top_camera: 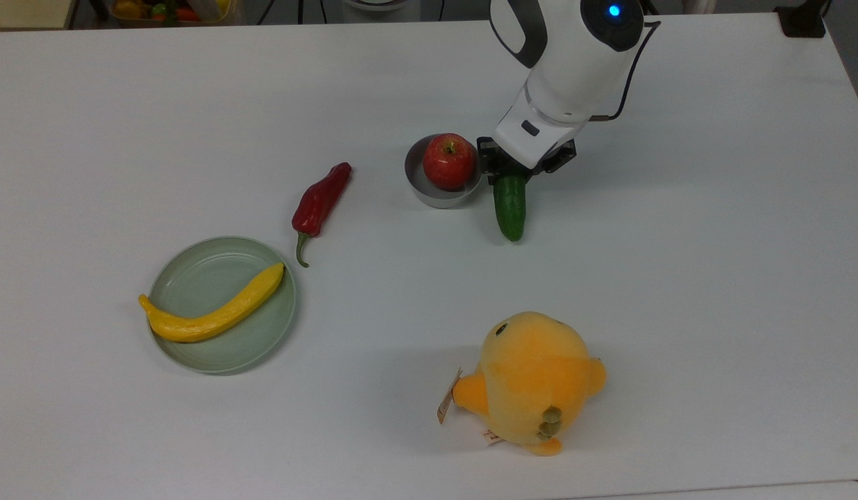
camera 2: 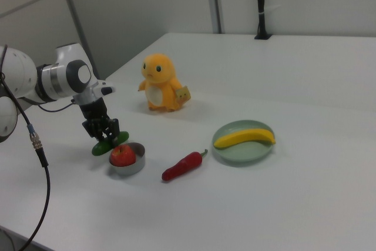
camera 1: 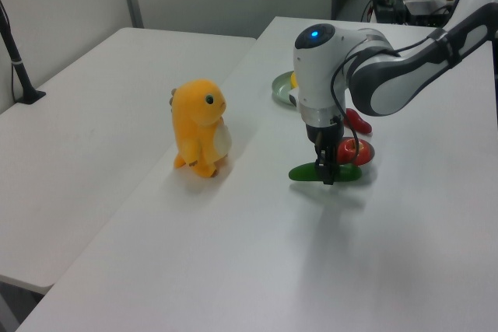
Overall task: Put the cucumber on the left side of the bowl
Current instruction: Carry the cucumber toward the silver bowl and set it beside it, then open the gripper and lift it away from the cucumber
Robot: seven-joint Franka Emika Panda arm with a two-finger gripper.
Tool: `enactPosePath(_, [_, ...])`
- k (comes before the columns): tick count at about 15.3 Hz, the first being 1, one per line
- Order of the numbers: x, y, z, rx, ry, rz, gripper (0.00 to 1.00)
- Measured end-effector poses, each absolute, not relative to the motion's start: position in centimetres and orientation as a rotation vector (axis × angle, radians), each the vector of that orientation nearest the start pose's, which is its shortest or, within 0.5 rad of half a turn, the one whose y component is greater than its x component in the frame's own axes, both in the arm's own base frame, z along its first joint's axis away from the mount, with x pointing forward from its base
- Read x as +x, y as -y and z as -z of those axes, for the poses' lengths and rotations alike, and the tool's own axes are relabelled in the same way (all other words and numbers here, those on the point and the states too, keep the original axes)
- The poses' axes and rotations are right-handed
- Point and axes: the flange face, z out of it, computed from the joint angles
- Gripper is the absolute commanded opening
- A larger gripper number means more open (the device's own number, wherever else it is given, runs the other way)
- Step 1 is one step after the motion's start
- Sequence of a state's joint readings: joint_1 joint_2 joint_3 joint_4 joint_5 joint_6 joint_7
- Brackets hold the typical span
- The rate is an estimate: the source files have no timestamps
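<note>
The end effector is clamped on the cucumber above the desk. The bowl sits just beside it on the top view's left, holding an apple. The plush's tag is unreadable.

Even, bright overhead light washes my bench nearly white. Shadows are soft: a faint one under my tool, another beside the plush toy. Focus is slightly soft throughout.
</note>
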State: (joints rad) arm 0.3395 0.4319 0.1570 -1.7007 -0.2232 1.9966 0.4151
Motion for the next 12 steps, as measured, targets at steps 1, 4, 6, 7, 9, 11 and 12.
enactPosePath(1, [58.03,-28.79,-33.26,-3.309,0.301,-0.103,0.58])
enactPosePath(4, [57.96,-28.44,-32.89,-3.318,0.3,-0.112,0.87])
enactPosePath(6, [58.1,-28.14,-32.89,-3.318,0.291,-0.113,0.96])
enactPosePath(7, [58.12,-28.09,-32.89,-3.319,0.29,-0.114,0.97])
enactPosePath(9, [58.11,-28.08,-32.88,-3.319,0.289,-0.116,0.98])
enactPosePath(11, [58.11,-28.09,-32.93,-3.319,0.289,-0.115,0.98])
enactPosePath(12, [58.12,-28.13,-33.02,-3.319,0.289,-0.112,0.99])
